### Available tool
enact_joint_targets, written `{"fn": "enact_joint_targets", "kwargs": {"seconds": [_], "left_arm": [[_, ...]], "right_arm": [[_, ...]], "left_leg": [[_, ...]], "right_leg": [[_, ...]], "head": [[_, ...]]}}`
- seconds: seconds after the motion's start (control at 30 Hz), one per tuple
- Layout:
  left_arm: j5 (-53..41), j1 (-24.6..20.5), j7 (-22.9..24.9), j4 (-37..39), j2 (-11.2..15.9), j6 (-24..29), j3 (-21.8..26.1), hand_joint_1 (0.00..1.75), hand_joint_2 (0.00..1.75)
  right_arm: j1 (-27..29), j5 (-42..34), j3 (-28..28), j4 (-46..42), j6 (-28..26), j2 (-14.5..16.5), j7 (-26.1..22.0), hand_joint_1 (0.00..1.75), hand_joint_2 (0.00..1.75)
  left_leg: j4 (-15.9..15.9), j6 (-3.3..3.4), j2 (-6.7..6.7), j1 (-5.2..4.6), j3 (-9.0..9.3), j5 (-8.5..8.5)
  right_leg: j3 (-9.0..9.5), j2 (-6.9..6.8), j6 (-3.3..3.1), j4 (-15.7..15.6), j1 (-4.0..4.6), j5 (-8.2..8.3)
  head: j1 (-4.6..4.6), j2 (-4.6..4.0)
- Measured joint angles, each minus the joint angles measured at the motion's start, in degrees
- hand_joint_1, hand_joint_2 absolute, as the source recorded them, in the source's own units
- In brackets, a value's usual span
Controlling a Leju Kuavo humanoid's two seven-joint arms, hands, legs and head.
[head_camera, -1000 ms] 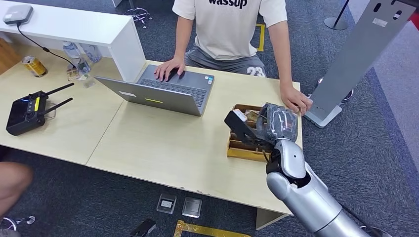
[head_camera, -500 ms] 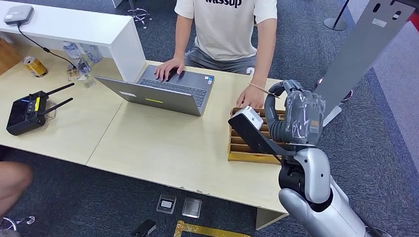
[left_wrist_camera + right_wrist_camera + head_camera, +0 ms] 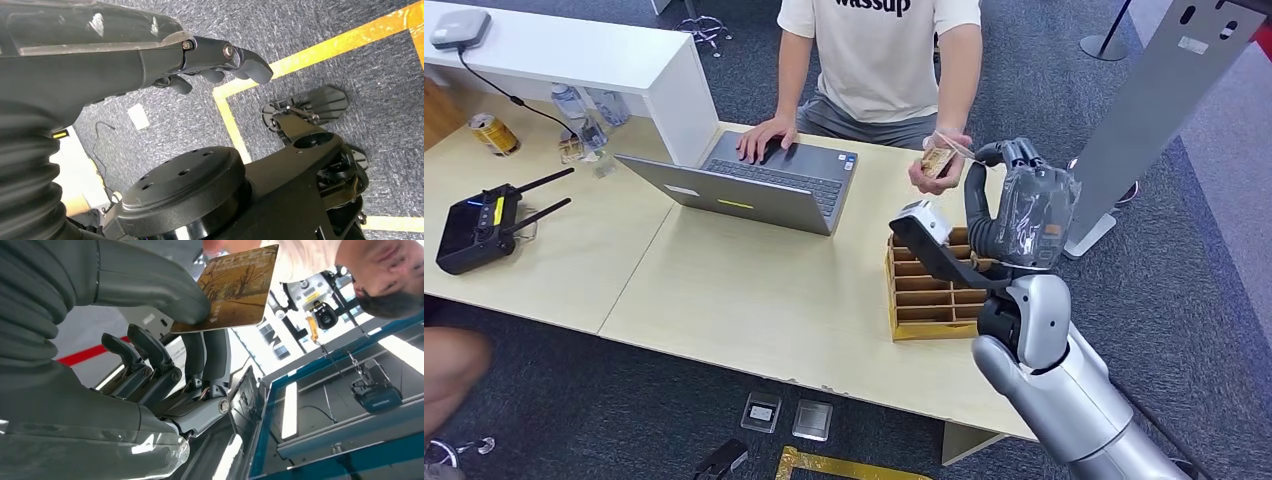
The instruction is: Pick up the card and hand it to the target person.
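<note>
Right hand is raised above the slotted wooden tray, pinching the card between thumb and fingers, while the person's hand already touches its far edge. Handover underway; letting go comes next, I judge.

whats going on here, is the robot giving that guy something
Yes. The robot's right hand is raised above the wooden card tray and pinches a brown hotel card between its thumb and fingers. The seated person's hand is at the card's far end, taking it. The person's other hand rests on the laptop. The left hand hangs by the floor, holding nothing.
</note>
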Motion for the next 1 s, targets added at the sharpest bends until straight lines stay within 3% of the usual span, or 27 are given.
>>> {"fn": "enact_joint_targets", "kwargs": {"seconds": [0.5, 0.63, 0.67, 0.8, 1.0], "left_arm": [[-0.1, -0.4, 0.2, 0.0, -0.3, 0.0, -0.6, 0.00, 1.75], [0.1, -0.4, 0.1, 0.0, -0.3, -0.3, -0.8, 0.00, 1.75], [0.0, -0.4, 0.0, 0.0, -0.3, -0.4, -0.9, 0.00, 1.75], [0.3, -0.2, -0.5, 0.0, -0.3, -0.1, -1.1, 0.00, 0.00], [1.9, 0.5, -0.7, 0.0, -0.3, 1.4, -1.1, 0.00, 0.00]], "right_arm": [[-0.4, 8.4, -2.9, 12.6, -0.5, 4.6, -0.8, 1.66, 1.75], [-0.4, 8.6, -3.1, 14.6, -0.5, 5.4, -1.0, 0.00, 1.75], [-0.4, 8.7, -3.2, 15.0, -0.5, 5.5, -1.1, 0.00, 1.75], [-0.1, 7.3, -3.8, 15.5, -0.6, 6.0, -2.4, 0.00, 1.75], [1.8, 0.2, -7.0, 14.0, -0.6, 6.9, -9.3, 0.00, 1.75]], "left_leg": [[0.0, 0.00, 0.02, 0.00, 0.02, 0.00], [0.0, 0.00, 0.02, 0.00, 0.00, 0.00], [0.0, 0.00, 0.02, 0.00, 0.00, 0.00], [0.0, 0.00, 0.02, 0.00, 0.00, 0.00], [0.0, 0.00, 0.02, 0.00, 0.00, 0.00]], "right_leg": [[0.00, 0.01, 0.00, 0.0, 0.00, 0.00], [0.00, 0.01, 0.00, 0.0, 0.00, 0.00], [-0.01, 0.01, 0.00, 0.0, 0.00, 0.00], [-0.01, 0.01, 0.00, 0.0, 0.00, 0.00], [-0.02, 0.01, 0.00, 0.0, 0.00, 0.00]], "head": [[-0.01, 0.00], [-0.01, 0.00], [-0.01, 0.00], [-0.01, 0.00], [0.00, 0.00]]}}
